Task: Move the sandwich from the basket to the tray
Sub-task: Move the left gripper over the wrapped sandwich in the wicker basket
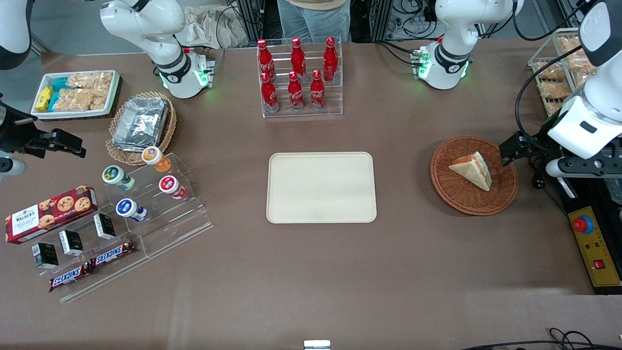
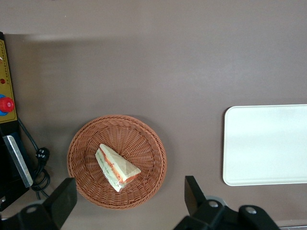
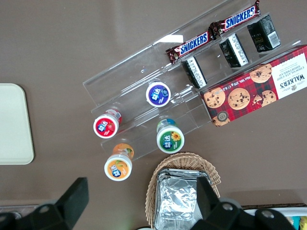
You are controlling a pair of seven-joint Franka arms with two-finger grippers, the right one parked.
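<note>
The sandwich (image 1: 472, 170) (image 2: 116, 167), a white-bread wedge with orange-red and pale green layers, lies on its side in the round reddish-brown wicker basket (image 1: 474, 203) (image 2: 148, 143) toward the working arm's end of the table. My left gripper (image 1: 510, 149) (image 2: 127, 199) hovers well above the basket's edge, open wide, with nothing between its black fingers (image 2: 192, 194). The cream-beige rectangular tray (image 1: 321, 187) (image 2: 266, 143) lies bare at the table's middle, apart from the basket.
An acrylic rack of red cola bottles (image 1: 299, 78) stands farther from the front camera than the tray. A yellow control box with a red button (image 1: 595, 248) lies beside the basket. Snack shelves (image 1: 146, 204) and a foil-filled tan basket (image 1: 141, 124) lie toward the parked arm's end.
</note>
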